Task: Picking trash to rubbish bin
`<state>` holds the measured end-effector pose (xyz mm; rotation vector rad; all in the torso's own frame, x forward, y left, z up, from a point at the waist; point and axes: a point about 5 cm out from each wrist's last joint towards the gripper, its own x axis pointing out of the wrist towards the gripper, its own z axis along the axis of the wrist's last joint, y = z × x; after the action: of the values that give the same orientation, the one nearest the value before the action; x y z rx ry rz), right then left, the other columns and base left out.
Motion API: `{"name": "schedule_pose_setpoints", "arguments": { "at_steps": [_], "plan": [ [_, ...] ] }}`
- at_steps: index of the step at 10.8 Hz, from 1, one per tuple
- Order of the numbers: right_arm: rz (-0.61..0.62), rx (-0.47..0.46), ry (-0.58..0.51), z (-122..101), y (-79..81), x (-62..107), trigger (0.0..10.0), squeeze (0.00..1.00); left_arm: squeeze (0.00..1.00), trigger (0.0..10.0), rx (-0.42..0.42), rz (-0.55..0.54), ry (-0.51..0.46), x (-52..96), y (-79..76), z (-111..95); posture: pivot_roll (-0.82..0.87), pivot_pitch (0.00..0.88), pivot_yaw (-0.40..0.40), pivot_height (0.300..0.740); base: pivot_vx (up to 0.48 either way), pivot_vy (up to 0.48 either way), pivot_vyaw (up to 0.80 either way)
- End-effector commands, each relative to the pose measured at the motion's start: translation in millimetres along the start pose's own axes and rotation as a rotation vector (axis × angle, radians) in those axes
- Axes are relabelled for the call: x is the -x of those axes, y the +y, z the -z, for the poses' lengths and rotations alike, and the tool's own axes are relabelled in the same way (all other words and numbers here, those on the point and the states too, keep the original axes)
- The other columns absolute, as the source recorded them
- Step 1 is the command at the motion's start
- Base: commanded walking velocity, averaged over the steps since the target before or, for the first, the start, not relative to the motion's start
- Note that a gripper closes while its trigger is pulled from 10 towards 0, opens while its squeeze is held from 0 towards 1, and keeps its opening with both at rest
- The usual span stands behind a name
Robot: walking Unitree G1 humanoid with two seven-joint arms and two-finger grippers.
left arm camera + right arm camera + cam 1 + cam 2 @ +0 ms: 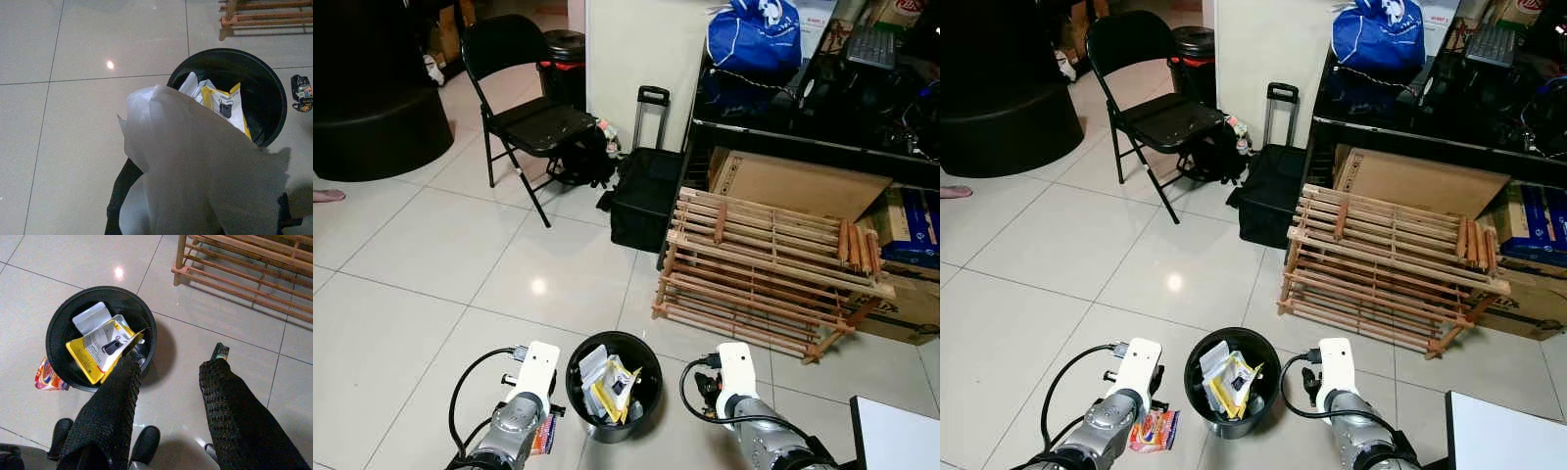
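Nearest, we note the left gripper [195,215] low beside the bin [651,387], its fingers clamped on a crumpled white sheet [195,176] that hides most of them. The sheet hangs short of the bin's rim, not yet over the opening. The right gripper [168,396] stands on the bin's other side with its two black fingers spread apart and empty; one fingertip [129,362] overlaps the rim.

The bin sits on the tiled floor [431,255] between the arms and already holds a yellow package [100,352] and white card [93,316]. A red snack wrapper [1156,429] lies on the floor a little way off the bin's outer wall on the left side, and a small dark item [220,351] lies near the right side.

In our judgement the step in hand is release: the sheet should be carried fully over the opening before the fingers part, since light paper may drift outside.

Beyond stand a wooden rack [764,264], a black case [646,191] and a folding chair [524,108].
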<state>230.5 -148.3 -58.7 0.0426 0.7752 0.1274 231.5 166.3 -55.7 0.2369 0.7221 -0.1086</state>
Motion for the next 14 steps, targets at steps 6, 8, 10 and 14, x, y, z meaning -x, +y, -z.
{"name": "schedule_pose_setpoints", "arguments": {
  "at_steps": [6,8,10,14],
  "plan": [
    [0.012,-0.003,-0.009,-2.2,-3.4,0.1,10.0,0.0,0.0,10.0,-0.011,0.01,0.0,-0.7,-0.8,-1.9,0.06,0.0,-0.072,0.74,0.166,0.0,0.0],
    [0.009,-0.015,-0.01,-2.7,-2.4,-0.2,10.0,0.0,0.0,10.0,-0.014,0.01,-0.003,-1.0,-0.5,-3.2,0.06,0.0,-0.073,0.74,0.247,0.0,0.0],
    [0.004,-0.023,-0.019,-4.5,-1.6,-0.6,10.0,0.0,0.0,10.0,-0.013,0.013,-0.004,-1.2,-0.8,-3.7,0.06,0.0,-0.074,0.74,0.124,0.0,-0.4],
    [0.017,-0.019,-0.008,-2.1,-3.8,0.1,10.0,0.0,0.0,10.0,-0.004,0.021,0.0,-1.0,-2.8,-2.7,0.06,0.0,-0.077,0.74,0.0,0.0,0.0]
  ]
}}
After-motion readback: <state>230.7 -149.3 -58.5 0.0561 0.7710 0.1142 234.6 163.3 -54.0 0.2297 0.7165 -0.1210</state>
